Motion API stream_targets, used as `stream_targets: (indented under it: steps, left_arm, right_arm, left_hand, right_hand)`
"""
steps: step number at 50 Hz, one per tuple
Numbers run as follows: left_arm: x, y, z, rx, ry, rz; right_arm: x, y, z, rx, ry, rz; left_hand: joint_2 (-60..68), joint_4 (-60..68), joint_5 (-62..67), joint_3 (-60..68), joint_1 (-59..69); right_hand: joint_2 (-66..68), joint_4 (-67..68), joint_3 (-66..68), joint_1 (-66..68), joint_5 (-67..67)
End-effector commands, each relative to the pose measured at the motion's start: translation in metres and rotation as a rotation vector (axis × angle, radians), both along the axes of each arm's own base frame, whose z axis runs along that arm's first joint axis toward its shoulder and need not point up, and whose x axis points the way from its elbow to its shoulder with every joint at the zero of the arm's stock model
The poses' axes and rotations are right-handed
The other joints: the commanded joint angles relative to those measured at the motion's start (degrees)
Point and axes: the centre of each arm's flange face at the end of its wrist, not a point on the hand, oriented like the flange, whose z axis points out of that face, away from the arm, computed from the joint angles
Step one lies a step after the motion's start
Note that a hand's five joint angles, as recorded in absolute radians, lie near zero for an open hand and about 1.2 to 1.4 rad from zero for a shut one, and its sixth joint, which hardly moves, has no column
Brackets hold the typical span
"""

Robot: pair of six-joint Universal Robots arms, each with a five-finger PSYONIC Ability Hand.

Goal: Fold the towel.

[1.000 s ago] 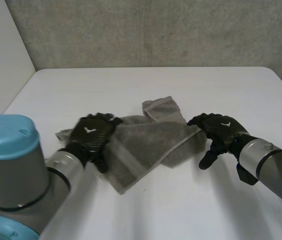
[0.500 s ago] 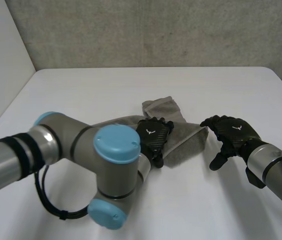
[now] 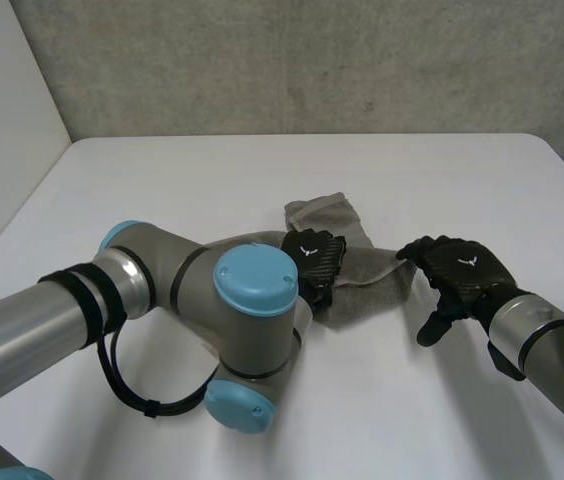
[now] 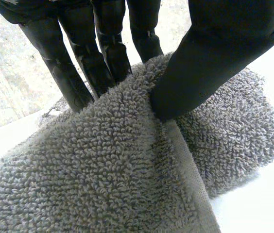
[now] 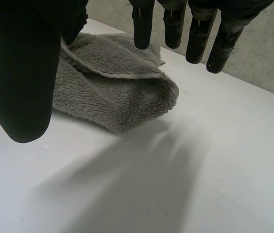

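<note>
Head view: a crumpled grey terry towel (image 3: pixel 367 282) lies bunched on the white worktop (image 3: pixel 262 170), a little right of the frame's centre, with one folded flap sticking out toward the upper middle. The left arm (image 3: pixel 162 290), grey with a light-blue cap, crosses from the lower left and stands in front of the towel's left part, hiding that end. The left hand (image 3: pixel 312 262) sits on the towel's middle. The right hand (image 3: pixel 459 272) hangs at centre right, just beside the towel's pointed right end; whether its fingertips touch the cloth cannot be told from here. A rough grey wall (image 3: pixel 312 60) runs along the top of the frame behind the worktop, and a pale panel (image 3: pixel 2 100) closes the upper left corner.

From the left wrist camera, the left hand (image 4: pixel 214 58) is grasping the towel (image 4: pixel 127 184): its thumb presses into a raised fold of the looped pile, with a flat woven band just below it, while the straight fingers (image 4: pixel 69 73) go down behind the same fold.

From the right wrist camera, the right hand (image 5: pixel 20 73) is released, its fingers (image 5: pixel 195 39) straight and spread above the towel (image 5: pixel 112 92) and holding nothing. The towel's rounded, folded end lies beneath those fingertips, with bare worktop (image 5: pixel 214 155) beside it.
</note>
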Motion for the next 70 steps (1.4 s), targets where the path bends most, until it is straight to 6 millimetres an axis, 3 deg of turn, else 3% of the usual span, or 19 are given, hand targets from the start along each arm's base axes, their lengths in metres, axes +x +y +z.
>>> stream_targets:
  steps: [1,3,6,9,10,12,20,25,32,40,44,49,59,65,70]
  left_arm:
    - [0.014,0.006,0.029,-0.010,0.005,0.022]
    - [0.028,0.015,0.050,-0.020,0.012,0.032]
    - [0.037,0.016,0.063,-0.028,0.021,0.043]
    - [0.068,0.021,0.089,-0.053,0.016,0.076]
    - [0.068,0.021,0.089,-0.053,0.016,0.076]
    - [0.087,0.023,0.099,-0.081,-0.020,0.099]
    - [0.115,0.026,0.096,-0.103,-0.116,0.133]
    - [0.119,0.028,0.089,-0.081,-0.133,0.138]
    - [0.125,0.029,0.080,-0.055,-0.151,0.150]
    - [0.135,0.030,0.070,-0.023,-0.180,0.167]
    - [0.145,0.030,0.069,-0.011,-0.190,0.191]
    - [0.150,0.031,0.065,0.004,-0.202,0.198]
    - [0.164,0.032,0.049,0.054,-0.242,0.232]
    - [0.171,0.029,0.046,0.068,-0.250,0.251]
    - [0.172,0.030,0.045,0.072,-0.253,0.254]
  right_arm:
    - [-0.001,-0.008,0.006,-0.026,-0.002,-0.006]
    - [-0.001,-0.011,0.009,-0.032,-0.004,-0.006]
    - [0.001,-0.018,0.017,-0.055,-0.017,-0.007]
    - [0.002,-0.024,0.024,-0.067,-0.034,-0.009]
    - [0.004,-0.025,0.026,-0.063,-0.039,-0.007]
    - [0.006,-0.025,0.028,-0.050,-0.048,-0.003]
    - [0.013,-0.027,0.016,0.132,-0.158,-0.028]
    - [0.046,0.001,-0.002,0.319,-0.254,0.087]
    - [0.061,0.017,-0.008,0.428,-0.328,0.124]
    - [0.077,0.012,-0.008,0.311,-0.284,0.184]
    - [0.082,0.004,-0.006,0.178,-0.161,0.210]
    - [0.104,0.004,0.003,-0.050,0.031,0.337]
    - [0.128,-0.016,0.018,-0.342,0.218,0.459]
    - [0.140,-0.026,0.001,-0.443,0.338,0.526]
    - [0.150,-0.033,-0.029,-0.501,0.459,0.583]
  left_hand:
    - [10.7,10.7,11.9,11.0,13.2]
    - [10.2,10.2,11.4,10.5,12.7]
    - [10.0,10.1,11.2,10.3,12.5]
    - [9.8,9.9,11.0,10.1,12.4]
    - [9.8,9.9,11.0,10.1,12.4]
    - [8.8,8.9,10.0,9.1,11.4]
    - [0.4,0.5,1.6,0.7,3.0]
    - [0.4,0.5,1.6,0.7,3.0]
    - [0.4,0.5,1.6,0.7,3.0]
    - [0.4,0.5,1.6,0.7,3.0]
    - [-1.9,-1.9,-0.7,-1.7,0.6]
    - [-2.3,-2.2,-1.1,-2.0,0.3]
    - [-0.6,-0.5,0.6,-0.3,1.9]
    - [5.1,5.2,6.3,5.4,7.6]
    - [9.2,9.2,10.3,9.4,11.7]
  right_hand:
    - [-3.4,-3.5,-2.2,-2.2,-4.4]
    - [-3.4,-3.5,-2.2,-2.2,-4.4]
    - [-3.4,-3.5,-2.2,-2.2,-4.4]
    - [-3.4,-3.5,-2.2,-2.2,-4.4]
    - [-3.4,-3.5,-2.2,-2.2,-4.4]
    - [-3.4,-3.5,-2.2,-2.2,-4.4]
    - [-3.4,-3.5,-2.2,-2.2,-4.4]
    - [-3.4,-3.5,-2.2,-2.2,-4.4]
    - [-3.4,-3.5,-2.2,-2.2,-4.4]
    - [-3.4,-3.5,-2.2,-2.2,-4.4]
    - [-3.4,-3.5,-2.2,-2.2,-4.4]
    - [-1.1,-1.2,0.0,0.0,-2.2]
    - [3.5,3.4,4.6,4.6,2.4]
    - [8.3,8.2,9.5,9.5,7.2]
    - [12.7,12.6,13.8,13.8,11.6]
